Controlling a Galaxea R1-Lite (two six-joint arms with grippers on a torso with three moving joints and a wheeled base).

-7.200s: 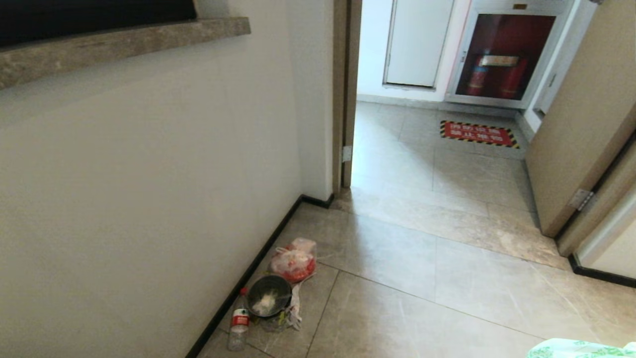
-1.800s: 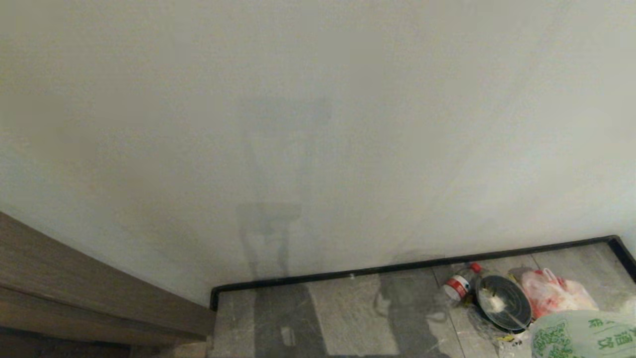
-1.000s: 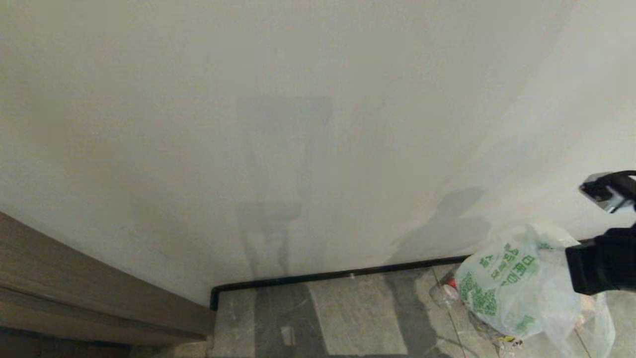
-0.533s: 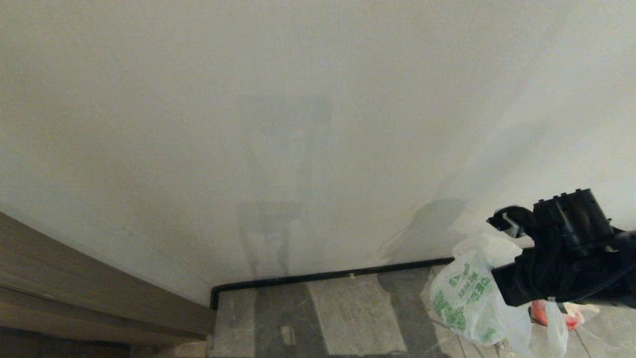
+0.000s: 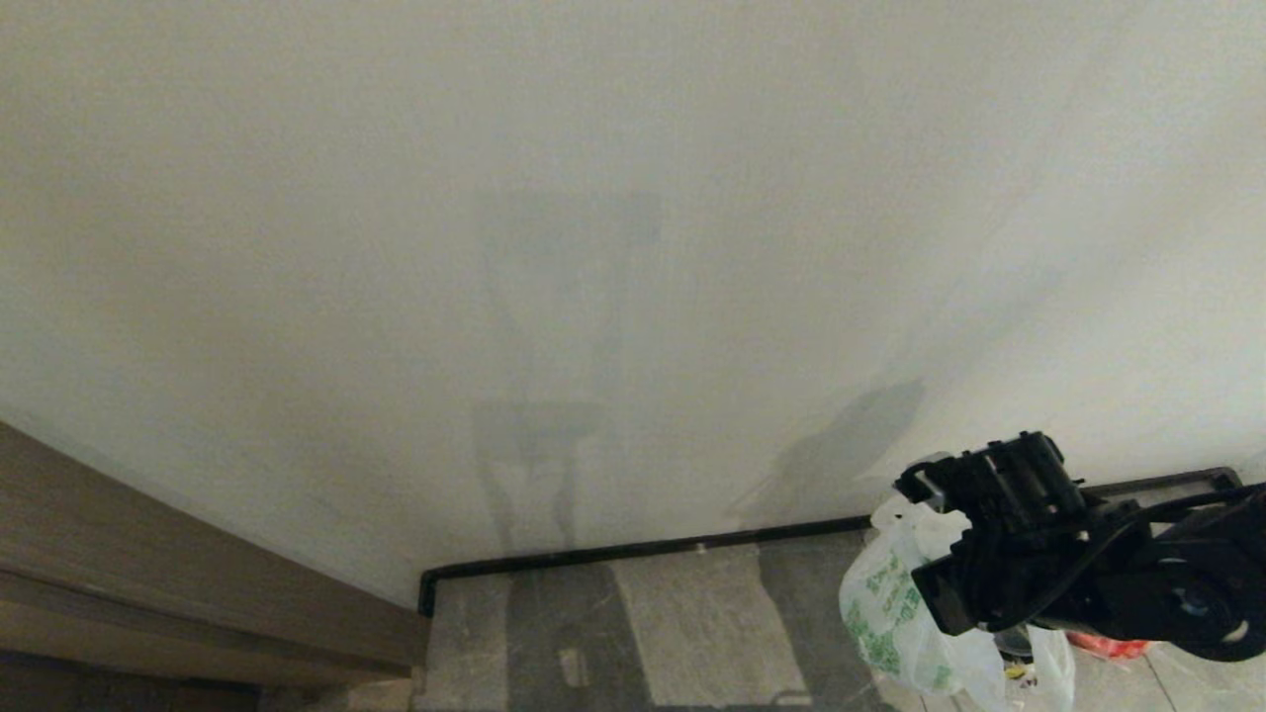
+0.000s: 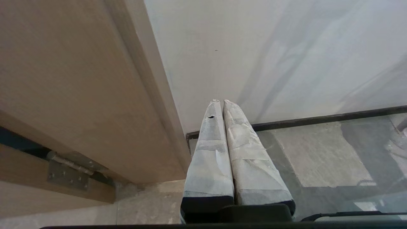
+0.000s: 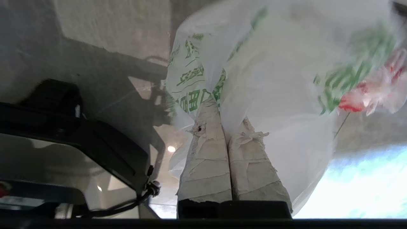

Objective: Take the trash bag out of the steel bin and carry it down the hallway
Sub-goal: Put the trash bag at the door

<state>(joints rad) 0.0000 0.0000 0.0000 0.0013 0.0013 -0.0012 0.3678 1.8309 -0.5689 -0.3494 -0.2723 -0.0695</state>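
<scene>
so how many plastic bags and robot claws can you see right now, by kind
white trash bag with green print: 1
pinkish-red plastic bag: 1
robot claws: 2, the right claw and the left claw
total: 4

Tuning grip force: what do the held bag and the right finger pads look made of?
Trash bag: thin translucent white plastic film with green print; it crinkles and shows red behind it. Right gripper fingers: wrapped in whitish, matte, tape-like covering, frayed at the edges; core material not visible.
</scene>
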